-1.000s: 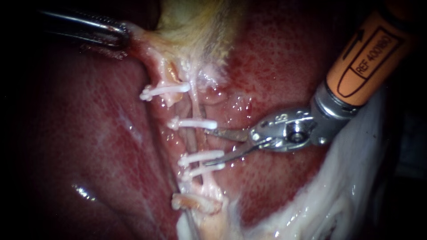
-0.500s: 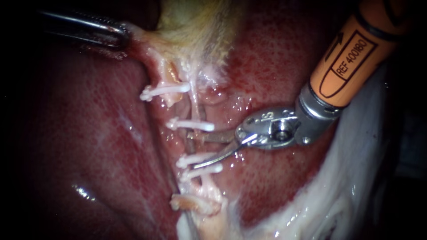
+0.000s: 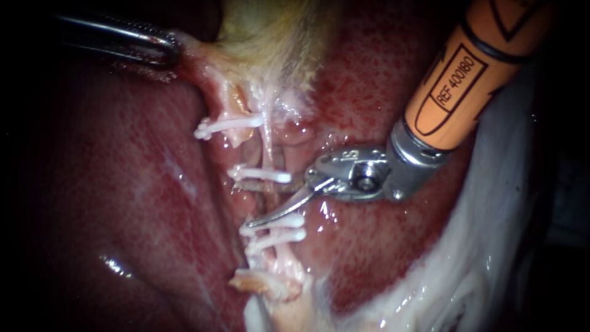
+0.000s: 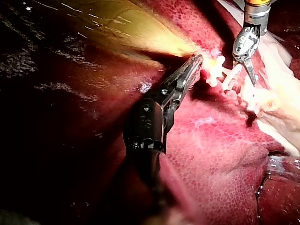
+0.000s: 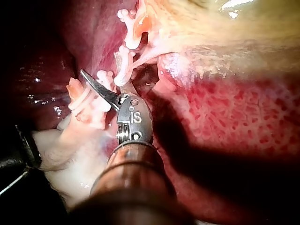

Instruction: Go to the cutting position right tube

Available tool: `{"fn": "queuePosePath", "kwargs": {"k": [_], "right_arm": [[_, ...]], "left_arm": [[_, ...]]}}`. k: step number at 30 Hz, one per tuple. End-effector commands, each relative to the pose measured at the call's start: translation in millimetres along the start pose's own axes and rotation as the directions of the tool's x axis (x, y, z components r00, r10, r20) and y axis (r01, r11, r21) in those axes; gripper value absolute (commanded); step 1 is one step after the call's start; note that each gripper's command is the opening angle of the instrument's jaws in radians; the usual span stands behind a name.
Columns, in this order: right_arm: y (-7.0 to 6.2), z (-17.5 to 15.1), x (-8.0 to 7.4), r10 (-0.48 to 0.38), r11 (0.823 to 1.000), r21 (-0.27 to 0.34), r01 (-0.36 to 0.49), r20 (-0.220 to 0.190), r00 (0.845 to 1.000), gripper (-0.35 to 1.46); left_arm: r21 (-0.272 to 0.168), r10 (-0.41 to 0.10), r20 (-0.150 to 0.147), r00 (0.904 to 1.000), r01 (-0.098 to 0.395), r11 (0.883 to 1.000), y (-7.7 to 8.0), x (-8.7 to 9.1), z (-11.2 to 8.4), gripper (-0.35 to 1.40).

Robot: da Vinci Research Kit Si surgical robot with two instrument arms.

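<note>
We are holding the right tool [image 3: 243, 203] agape and empty astride the right tube [image 3: 268, 198] between clips [image 3: 261, 175], the left tool [image 3: 165, 52] clamping the gallbladder [image 3: 276, 37]; squaring up probably comes next.

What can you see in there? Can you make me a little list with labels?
Left instrument: jaws shut on tissue beside the gallbladder
Right instrument: blades open, one on each side of a tube
White clips: four; two on the gallbladder side of the blades, two on the other side
Liver: red and shiny, lying under everything
</note>
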Motion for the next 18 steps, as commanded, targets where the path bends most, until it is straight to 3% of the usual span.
{"fn": "queuePosePath", "kwargs": {"k": [1, 10, 18], "right_arm": [[0.1, 0.2, -0.1, -0.001, 1.000, -0.003, 0.001, -0.001, 1.000, 1.11], [0.1, 1.1, -0.1, 0.002, 1.000, 0.020, -0.001, -0.025, 1.000, 1.08], [-1.8, 1.7, 1.1, 0.005, 0.999, 0.050, -0.003, -0.039, 0.999, 1.06]], "left_arm": [[0.000, 0.000, 0.000, 1.0000, 0.000, 1.000, 0.0, 0.0, 0.0, -0.35], [0.001, 0.000, 0.000, 1.0000, 0.000, 1.000, 0.0, 0.0, 0.1, -0.35], [0.001, 0.000, 0.000, 1.0000, 0.000, 1.000, 0.0, 0.0, 0.1, -0.35]]}}
